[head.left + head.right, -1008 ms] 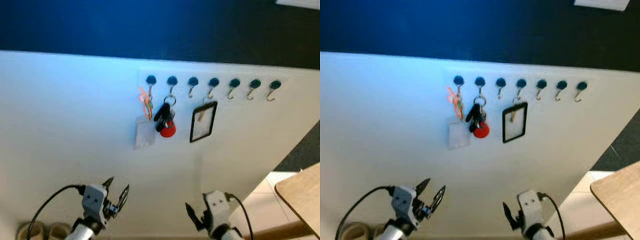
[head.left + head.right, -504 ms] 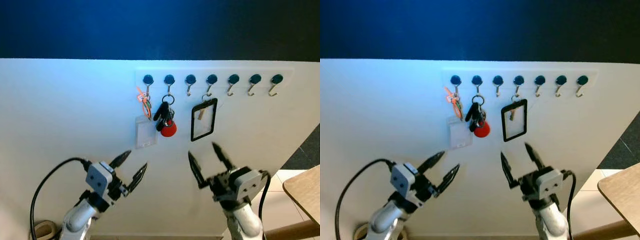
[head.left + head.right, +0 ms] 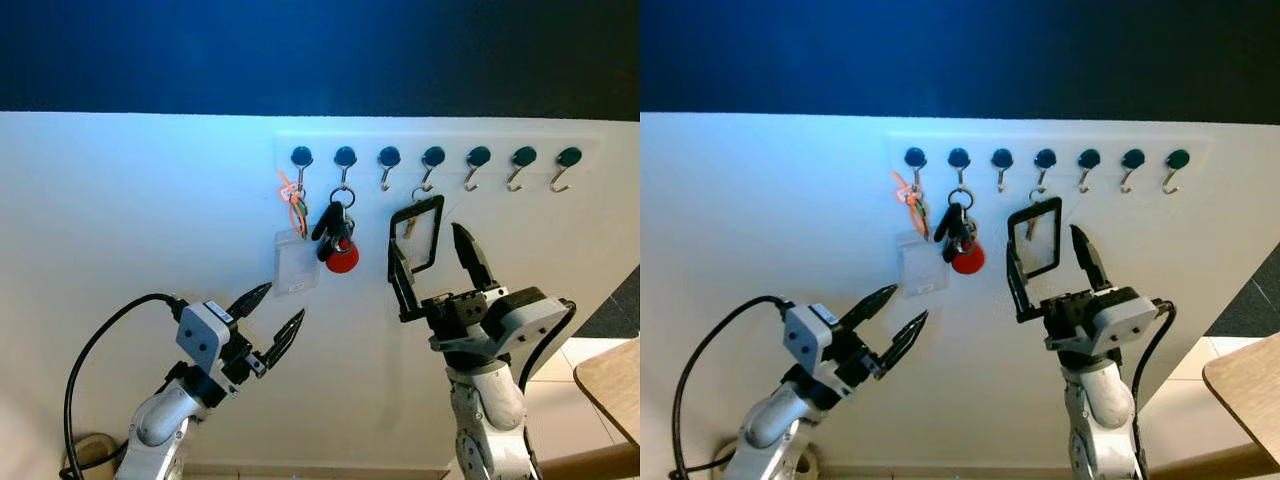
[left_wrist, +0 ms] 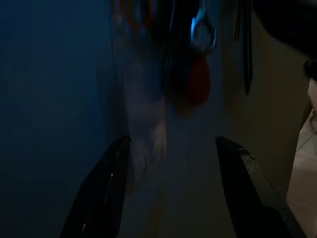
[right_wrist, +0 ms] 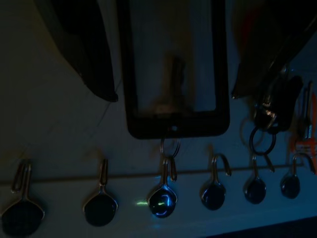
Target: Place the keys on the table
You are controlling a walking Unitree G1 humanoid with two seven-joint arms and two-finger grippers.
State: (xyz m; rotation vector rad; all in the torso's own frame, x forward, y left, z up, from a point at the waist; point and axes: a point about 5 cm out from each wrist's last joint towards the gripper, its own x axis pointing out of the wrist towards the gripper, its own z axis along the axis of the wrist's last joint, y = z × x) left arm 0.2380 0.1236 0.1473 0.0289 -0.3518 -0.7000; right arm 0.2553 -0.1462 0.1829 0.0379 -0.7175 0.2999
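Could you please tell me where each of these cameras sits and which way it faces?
Head eye views: face the white wall's hook row; left gripper and right gripper raised.
Left wrist view: between its black fingers, dim red-tagged keys.
Right wrist view: black-framed badge holder.
Shared: hooks, keys, holder.

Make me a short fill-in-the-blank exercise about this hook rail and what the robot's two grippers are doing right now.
1. The rail on the white wall carries ___ hooks.
2. The key bunch has a round ___ tag.
3. The right gripper is raised before the ___-framed badge holder.
4. The fingers of the left gripper are ___.

Missing words: seven; red; black; open
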